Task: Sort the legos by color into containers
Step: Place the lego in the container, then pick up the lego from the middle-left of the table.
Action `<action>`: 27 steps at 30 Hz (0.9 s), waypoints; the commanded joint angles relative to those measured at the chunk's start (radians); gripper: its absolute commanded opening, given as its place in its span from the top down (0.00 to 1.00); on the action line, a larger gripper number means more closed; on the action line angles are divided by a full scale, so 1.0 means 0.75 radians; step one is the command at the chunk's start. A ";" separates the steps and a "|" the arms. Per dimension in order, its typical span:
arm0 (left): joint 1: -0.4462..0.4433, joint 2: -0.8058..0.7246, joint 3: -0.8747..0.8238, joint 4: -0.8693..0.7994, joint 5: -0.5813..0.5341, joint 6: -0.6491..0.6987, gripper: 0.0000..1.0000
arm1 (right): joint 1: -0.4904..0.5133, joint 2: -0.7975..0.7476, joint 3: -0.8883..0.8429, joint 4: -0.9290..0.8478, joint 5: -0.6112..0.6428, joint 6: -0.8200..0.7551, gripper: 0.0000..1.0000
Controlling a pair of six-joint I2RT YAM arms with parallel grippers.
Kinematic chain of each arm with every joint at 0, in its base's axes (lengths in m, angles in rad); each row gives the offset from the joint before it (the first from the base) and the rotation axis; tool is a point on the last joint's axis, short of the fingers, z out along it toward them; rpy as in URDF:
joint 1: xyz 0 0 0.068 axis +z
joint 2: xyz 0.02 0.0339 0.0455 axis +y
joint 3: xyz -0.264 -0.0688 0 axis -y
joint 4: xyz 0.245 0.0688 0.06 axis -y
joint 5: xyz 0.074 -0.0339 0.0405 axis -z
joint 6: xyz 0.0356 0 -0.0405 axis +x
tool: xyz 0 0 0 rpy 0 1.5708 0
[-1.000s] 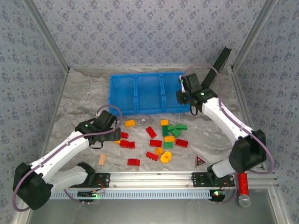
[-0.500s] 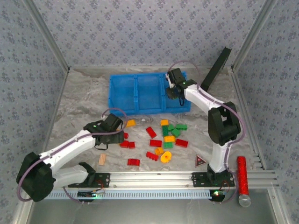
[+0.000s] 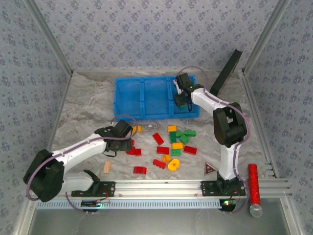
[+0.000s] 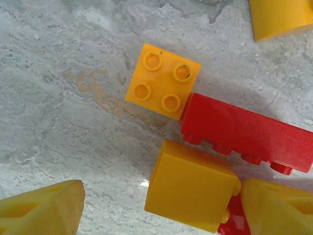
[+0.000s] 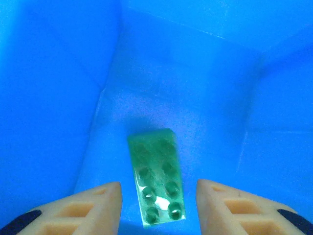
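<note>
Left end effector (image 4: 162,203), fingers (image 4: 44,208) spread, hovers right over the smooth yellow plastic block (image 4: 190,188) sitting between them on the table (image 4: 58,98).

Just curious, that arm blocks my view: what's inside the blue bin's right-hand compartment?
One green brick, studs up, between the open jaws. From above, the right arm hides part of that compartment.
</note>
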 commanded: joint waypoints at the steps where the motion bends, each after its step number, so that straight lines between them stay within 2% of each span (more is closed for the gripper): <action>1: -0.014 0.031 0.007 -0.006 -0.021 -0.018 0.18 | -0.008 -0.007 0.038 0.001 -0.029 -0.010 0.51; 9: -0.013 0.064 -0.047 0.053 -0.004 -0.029 0.25 | 0.021 -0.060 0.037 -0.017 -0.010 -0.011 0.47; 17: -0.012 0.107 -0.106 0.163 0.015 -0.036 0.40 | 0.050 -0.128 0.032 -0.059 0.011 -0.022 0.46; 27: -0.011 0.124 -0.108 0.216 -0.056 -0.027 0.48 | 0.120 -0.339 -0.162 -0.090 -0.012 0.022 0.41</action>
